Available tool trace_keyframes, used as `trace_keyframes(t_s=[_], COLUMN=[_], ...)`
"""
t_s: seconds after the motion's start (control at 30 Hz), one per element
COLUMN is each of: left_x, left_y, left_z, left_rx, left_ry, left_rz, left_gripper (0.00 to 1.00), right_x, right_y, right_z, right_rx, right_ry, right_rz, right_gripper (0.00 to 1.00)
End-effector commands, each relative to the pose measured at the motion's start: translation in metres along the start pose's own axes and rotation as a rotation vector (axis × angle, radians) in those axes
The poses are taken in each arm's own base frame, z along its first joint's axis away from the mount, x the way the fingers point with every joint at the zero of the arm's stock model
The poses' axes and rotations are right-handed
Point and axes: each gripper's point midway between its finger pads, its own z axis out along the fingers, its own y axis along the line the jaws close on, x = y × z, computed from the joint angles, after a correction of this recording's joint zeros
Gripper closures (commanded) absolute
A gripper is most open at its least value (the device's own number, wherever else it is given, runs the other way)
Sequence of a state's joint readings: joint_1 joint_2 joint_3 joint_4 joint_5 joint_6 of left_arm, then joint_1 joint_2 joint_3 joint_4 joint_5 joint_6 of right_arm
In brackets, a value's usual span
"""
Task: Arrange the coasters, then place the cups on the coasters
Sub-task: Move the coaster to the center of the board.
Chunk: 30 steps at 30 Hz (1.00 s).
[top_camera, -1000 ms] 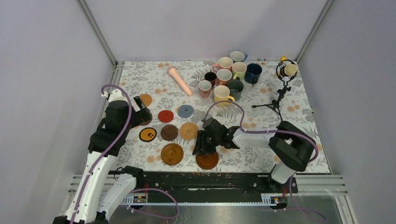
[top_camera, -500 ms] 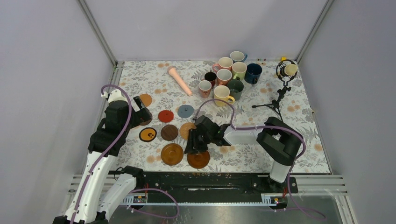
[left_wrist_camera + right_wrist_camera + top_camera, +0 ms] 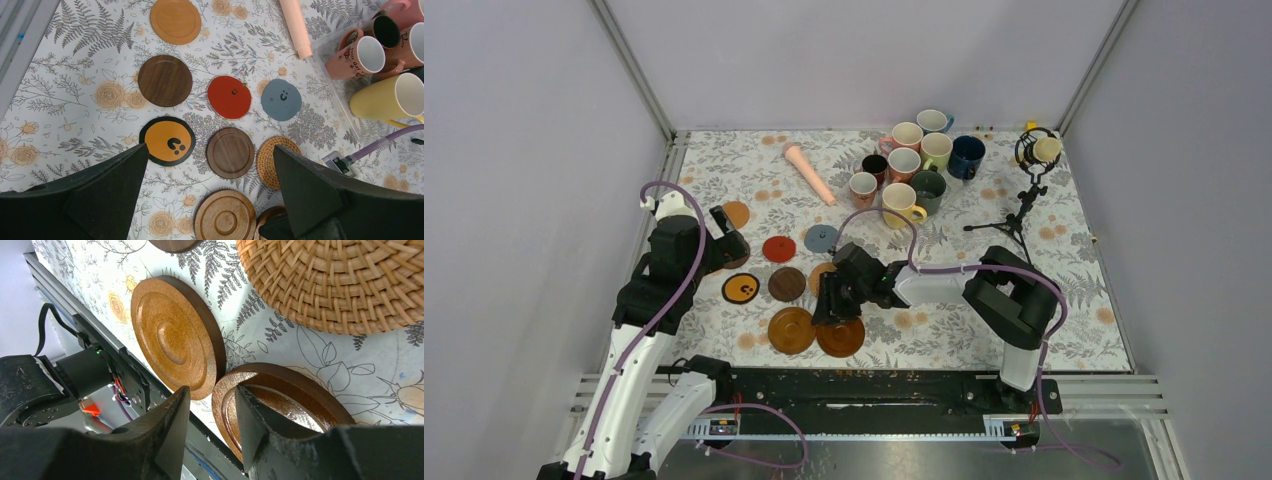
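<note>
Brown wooden coaster [image 3: 840, 337] has been drawn leftward along the worktop [image 3: 1064, 300] and now lies just beside the ridged coaster [image 3: 792, 330]. Right end effector [image 3: 212, 390] is clamped narrowly on its rim. Left end effector [image 3: 210, 150] stands wide, empty. Arranging continues; cups [image 3: 909, 165] remain clustered at the back.

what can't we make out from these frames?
- Right wrist: the right fingers straddle the rim of the near brown coaster. Whether they are clamped or loose is unclear, and they hide its near part.
- Top: the right gripper covers most of the woven coaster.
- Top: the left gripper hides part of the dark brown coaster beneath it, which shows whole only from the left wrist.
- Left wrist: the cups are cut off by the right edge.
</note>
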<state>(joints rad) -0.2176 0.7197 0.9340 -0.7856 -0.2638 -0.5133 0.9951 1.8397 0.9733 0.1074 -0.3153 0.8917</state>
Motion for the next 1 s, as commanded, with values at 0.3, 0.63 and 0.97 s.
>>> trace_keyframes(t_s=[0.3, 0.63, 0.97], left_x=[-0.012, -0.013, -0.012], left_y=[-0.002, -0.002, -0.003], left_z=[-0.003, -0.003, -0.003], left_rx=[0.002, 0.002, 0.006], left_ry=[-0.046, -0.047, -0.044], left_rz=[-0.007, -0.007, -0.006], left_gripper=[0.01, 0.01, 0.01], right_x=[-0.002, -0.003, 0.017], right_y=[-0.018, -0.002, -0.032], right_z=[-0.01, -0.036, -0.035], right_rx=[0.118, 0.08, 0.15], right_ry=[-0.021, -0.048, -0.011], right_rz=[-0.092, -0.11, -0.072], right_gripper=[0.51, 0.47, 0.49])
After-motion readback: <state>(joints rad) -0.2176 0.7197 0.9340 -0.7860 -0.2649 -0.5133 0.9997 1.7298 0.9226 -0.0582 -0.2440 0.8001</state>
